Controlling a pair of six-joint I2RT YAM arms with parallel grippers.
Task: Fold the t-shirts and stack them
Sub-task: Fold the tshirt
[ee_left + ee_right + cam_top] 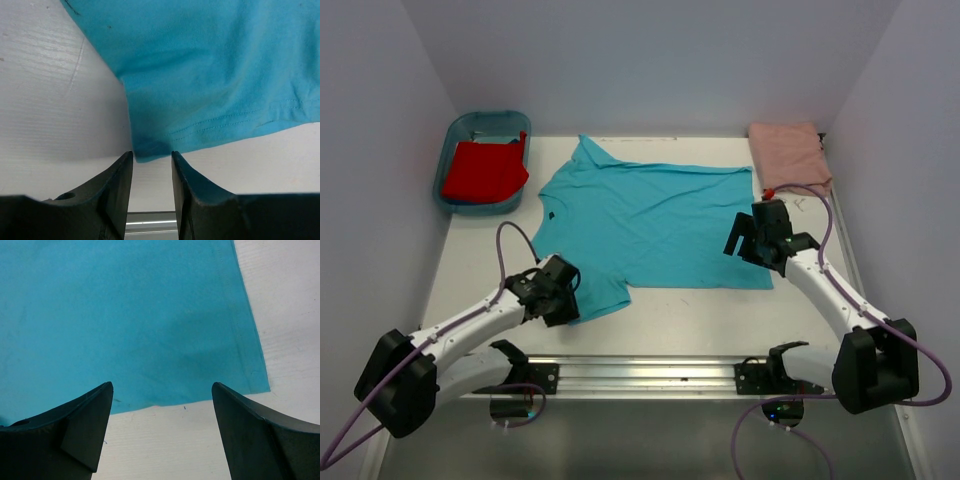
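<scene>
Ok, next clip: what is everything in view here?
flat t-shirt: one, turquoise, middle of table
folded t-shirt: one, pale pink, far right corner
t-shirt in tub: one, red, far left
tub: one, blue, far left corner
table: one, white, under everything
rail: one, silver, near edge
cables: two, purple, along the arms
left fingers: two, black, apart at flat t-shirt's sleeve corner
right fingers: two, black, wide apart over its hem corner

Your white worktop (700,325) carries a turquoise t-shirt (650,225) spread flat across its middle, a folded salmon-pink t-shirt (788,155) in its far right corner and a blue tub (485,125) in its far left corner.
</scene>
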